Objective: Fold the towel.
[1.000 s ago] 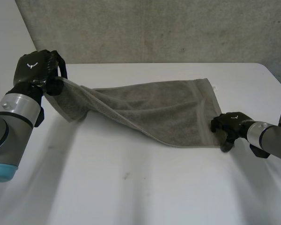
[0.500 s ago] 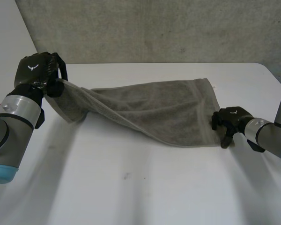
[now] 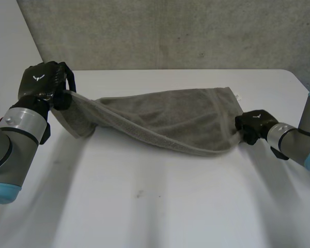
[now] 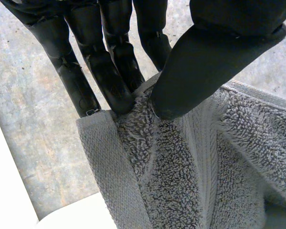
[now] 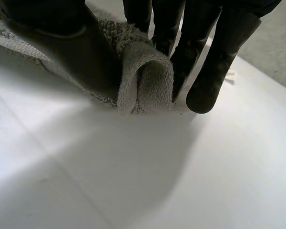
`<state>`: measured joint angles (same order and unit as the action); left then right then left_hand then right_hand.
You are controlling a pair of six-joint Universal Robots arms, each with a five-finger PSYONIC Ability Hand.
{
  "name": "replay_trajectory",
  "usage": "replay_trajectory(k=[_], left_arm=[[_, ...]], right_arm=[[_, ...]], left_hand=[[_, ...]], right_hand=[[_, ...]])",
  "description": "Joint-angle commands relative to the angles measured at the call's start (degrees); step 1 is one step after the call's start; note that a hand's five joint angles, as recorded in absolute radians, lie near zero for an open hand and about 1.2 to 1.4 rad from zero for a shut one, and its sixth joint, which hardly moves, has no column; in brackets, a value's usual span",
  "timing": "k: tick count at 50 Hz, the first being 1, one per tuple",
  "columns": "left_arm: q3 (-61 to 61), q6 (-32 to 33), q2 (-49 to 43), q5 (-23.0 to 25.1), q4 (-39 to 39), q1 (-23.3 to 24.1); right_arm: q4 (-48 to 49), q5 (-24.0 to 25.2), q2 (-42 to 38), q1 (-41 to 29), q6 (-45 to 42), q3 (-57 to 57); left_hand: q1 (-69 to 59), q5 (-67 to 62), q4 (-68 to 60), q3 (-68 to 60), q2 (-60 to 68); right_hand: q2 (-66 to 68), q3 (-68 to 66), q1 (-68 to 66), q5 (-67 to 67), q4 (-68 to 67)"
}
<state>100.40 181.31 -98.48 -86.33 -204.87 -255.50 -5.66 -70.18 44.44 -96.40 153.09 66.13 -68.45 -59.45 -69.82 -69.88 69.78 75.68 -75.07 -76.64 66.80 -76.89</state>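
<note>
A grey towel (image 3: 170, 121) stretches across the white table (image 3: 160, 206) between my two hands. My left hand (image 3: 41, 82) holds the towel's left corner raised above the table; up close, thumb (image 4: 205, 67) and fingers (image 4: 109, 71) pinch the towel's hem (image 4: 148, 157). My right hand (image 3: 253, 126) is at the towel's near right corner, low over the table. In the right wrist view its thumb (image 5: 71, 47) and fingers (image 5: 167, 28) pinch a rolled bit of the towel's edge (image 5: 148, 81). The towel sags in the middle and its far right corner (image 3: 230, 90) lies flat.
A grey wall (image 3: 170, 31) runs behind the table's far edge. Bare white tabletop (image 3: 144, 196) lies in front of the towel. The table's right edge (image 3: 305, 85) is close to my right arm.
My right hand has closed its fingers on the towel's near right corner and lifted it a little. The left hand has kept its grip and barely moved.
</note>
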Motion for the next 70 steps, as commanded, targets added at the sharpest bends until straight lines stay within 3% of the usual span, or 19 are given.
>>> replay_trajectory(k=[1,11,17,25,30,32,38,44,48,51,55,57,63,70], left_arm=[[-0.03,0.19,-0.04,0.02,0.35,-0.09],[2.17,0.80,0.75,0.28,8.17,-0.53],[6.83,1.15,4.17,0.46,15.20,-0.44],[14.38,7.66,13.32,0.55,23.29,-0.18],[19.73,12.57,20.42,0.55,26.44,0.26],[20.44,13.10,21.39,0.72,27.06,0.35],[20.19,13.46,20.97,2.56,26.72,0.62],[16.32,13.46,16.04,4.77,23.64,0.09],[9.67,13.46,6.75,6.43,16.89,0.44],[3.60,13.55,-1.06,6.52,14.24,0.61],[-3.90,13.37,-9.10,6.09,13.97,0.79],[-10.98,13.46,-16.09,6.17,13.97,1.05],[-21.12,13.37,-25.18,6.44,13.88,1.05],[-35.25,13.46,-36.68,6.52,13.97,1.14]], right_arm=[[-0.66,-0.92,6.08,0.51,3.09,1.18],[-7.96,0.31,18.58,3.59,1.42,9.36],[-13.58,1.71,25.79,10.18,-7.11,16.57],[-24.04,2.51,34.14,17.74,-19.59,24.39],[-29.32,6.20,39.67,22.83,-24.68,28.61],[-31.24,9.08,42.04,25.37,-28.18,30.62],[-32.04,11.73,42.58,27.05,-31.10,31.60],[-28.54,11.56,37.15,26.00,-29.44,29.24],[-24.23,9.20,28.18,22.15,-22.34,22.66],[-23.08,7.52,25.88,19.93,-19.23,19.82],[-17.91,2.60,16.85,14.23,-11.52,10.18],[-16.59,1.90,14.56,13.44,-9.85,7.37],[-13.32,-2.05,4.98,9.75,-3.34,-4.32],[-13.23,-6.19,-2.50,7.90,-1.66,-13.90]], left_hand=[[-11.55,-10.55,-10.18,-10.12,10.22],[-11.55,-10.55,-10.18,-10.12,10.22],[-11.55,-10.55,-10.18,-10.12,10.22],[-11.55,-10.55,-10.18,-10.12,10.22],[-11.55,-10.55,-10.18,-10.12,10.22],[-11.55,-10.55,-10.18,-10.12,10.22],[-11.55,-10.55,-10.18,-10.12,10.22],[-11.55,-10.55,-10.18,-10.12,10.22],[-11.55,-10.55,-10.18,-10.12,10.22],[-11.55,-10.55,-10.18,-10.12,10.22],[-11.55,-10.55,-10.18,-10.12,10.22],[-11.55,-10.55,-10.18,-10.12,10.22],[-11.55,-10.55,-10.18,-10.12,10.22],[-11.55,-10.55,-10.18,-10.12,10.22]], right_hand=[[4.32,-4.93,-3.36,3.20,-3.11],[4.32,-4.93,-3.36,3.20,-3.11],[4.32,-4.93,-3.36,3.20,-3.11],[4.32,-4.93,-3.36,3.20,-3.11],[4.32,-4.93,-3.36,3.20,-3.11],[4.32,-4.93,-3.36,3.20,-3.11],[4.32,-4.93,-3.36,3.20,-3.11],[4.32,-4.93,-3.36,3.20,-3.11],[4.32,-4.93,-3.36,3.20,-3.11],[4.32,-4.93,-3.36,3.20,-3.11],[4.32,-4.93,-3.36,3.20,-3.11],[4.32,-4.93,-3.36,3.20,-3.11],[4.32,-4.93,-3.36,3.20,-3.11],[4.32,-4.93,-3.36,3.20,-3.11]])
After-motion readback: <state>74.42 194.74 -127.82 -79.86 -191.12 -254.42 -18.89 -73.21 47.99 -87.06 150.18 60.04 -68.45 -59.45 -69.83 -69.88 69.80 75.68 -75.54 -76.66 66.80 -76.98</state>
